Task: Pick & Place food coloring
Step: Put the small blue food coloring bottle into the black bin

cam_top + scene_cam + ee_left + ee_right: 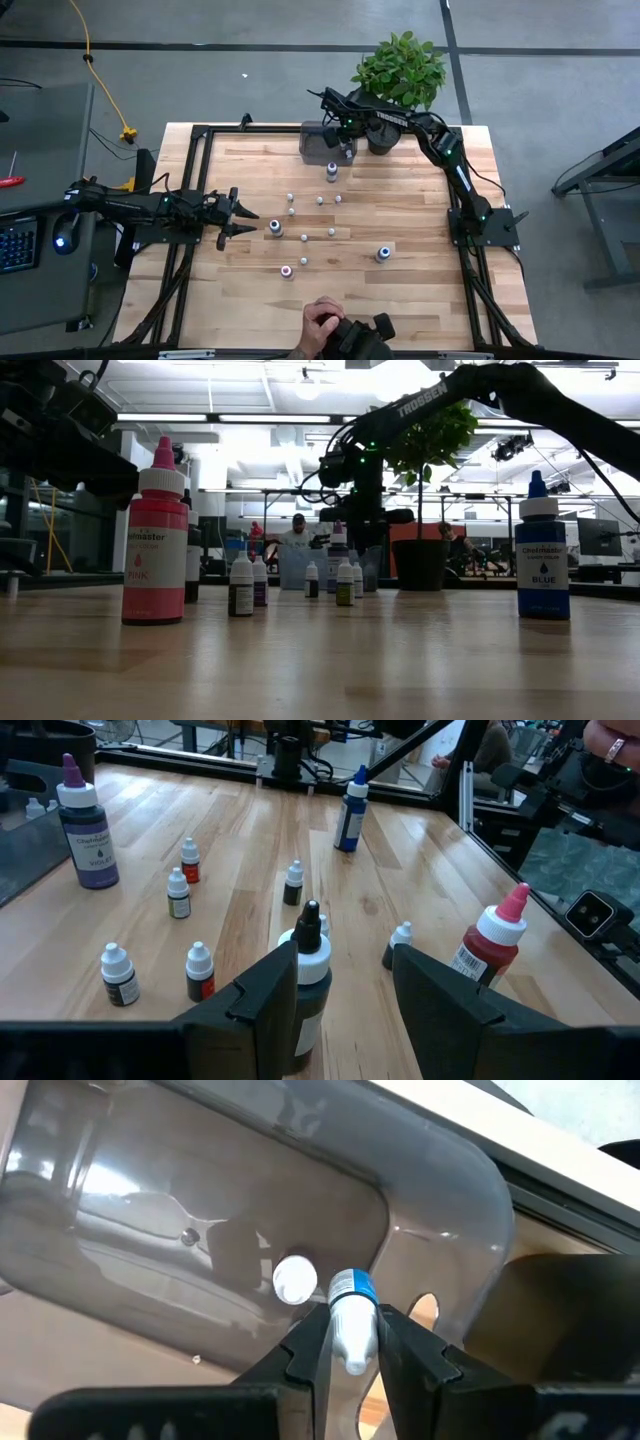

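Observation:
Food coloring bottles stand scattered on the wooden table: a purple one (pixel 332 170), a blue one (pixel 383 254), a pink one (pixel 287 271), a black-topped one (pixel 275 228) and several tiny white-topped ones (pixel 320 200). My left gripper (pixel 246 222) is open and level at the table's left, its fingers just short of the black-topped bottle (pixel 311 970). My right gripper (pixel 352 1342) is shut on a tiny bottle (pixel 352 1318) above the grey tray (pixel 322 140) at the far edge. Another white-topped bottle (pixel 294 1278) lies in the tray. My right gripper pinches the tiny bottle between its two fingers, on the white part (pixel 354 1342) below its blue band (pixel 352 1286). The fingers point down from above into the tray. The bottle is clear of the tray's floor and lies along the fingers.
A potted green plant (pixel 400 68) stands at the far edge, right of the tray. A person's hand (pixel 322 325) holds a dark device at the near edge. The tray's clear wall (pixel 440 1190) curves round the held bottle.

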